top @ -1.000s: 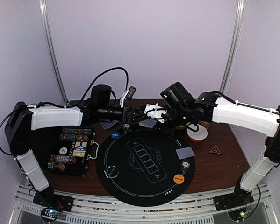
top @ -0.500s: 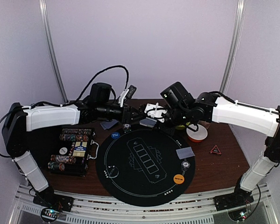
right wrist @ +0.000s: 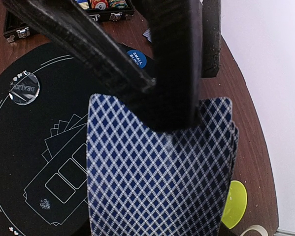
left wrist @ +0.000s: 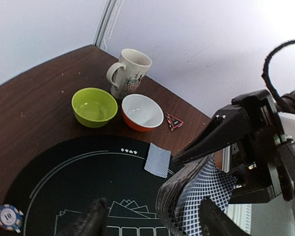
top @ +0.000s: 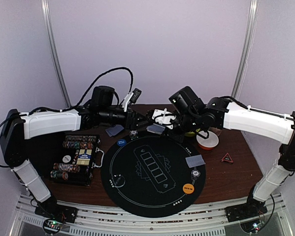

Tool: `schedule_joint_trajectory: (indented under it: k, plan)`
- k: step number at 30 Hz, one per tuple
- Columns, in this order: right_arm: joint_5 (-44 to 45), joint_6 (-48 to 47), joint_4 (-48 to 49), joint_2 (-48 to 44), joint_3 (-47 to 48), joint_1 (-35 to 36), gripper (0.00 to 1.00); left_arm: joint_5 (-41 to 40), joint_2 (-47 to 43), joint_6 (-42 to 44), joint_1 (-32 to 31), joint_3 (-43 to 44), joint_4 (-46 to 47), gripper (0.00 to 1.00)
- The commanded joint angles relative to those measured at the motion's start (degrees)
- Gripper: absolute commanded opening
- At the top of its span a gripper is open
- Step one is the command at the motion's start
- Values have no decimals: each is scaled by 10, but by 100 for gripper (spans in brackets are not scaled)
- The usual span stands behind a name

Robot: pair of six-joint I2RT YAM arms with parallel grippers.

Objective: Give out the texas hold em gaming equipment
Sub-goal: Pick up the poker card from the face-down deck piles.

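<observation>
Dealing cards looks like the step in hand. The right gripper (top: 160, 129) clamps the deck (right wrist: 157, 172) over the far edge of the mat (top: 152, 196). The left gripper (left wrist: 153, 220) gapes empty just left of it. Next, it must pinch one card cleanly.

Dark wooden table (top: 236, 172), pale, perhaps lilac walls (top: 152, 44), metal uprights (top: 56, 54).

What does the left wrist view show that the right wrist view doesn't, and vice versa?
Only left wrist: the red triangle and a lone card on the black mat. Only right wrist: the clear dealer disc, the blue small-blind disc and the chip case. Both: the card deck in the right gripper, the mat, the green bowl.
</observation>
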Motion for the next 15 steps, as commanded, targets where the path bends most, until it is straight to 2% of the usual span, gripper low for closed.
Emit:
schedule_joint_trajectory:
  k: [1, 4, 15]
  plan:
    - [6, -4, 11, -7, 3, 3, 50, 7, -3, 1, -1, 2, 47, 72]
    - [4, -3, 12, -4, 7, 3, 50, 12, 13, 3, -2, 13, 44, 71]
    - [5, -5, 13, -2, 8, 2, 50, 24, 35, 21, -4, 32, 14, 50]
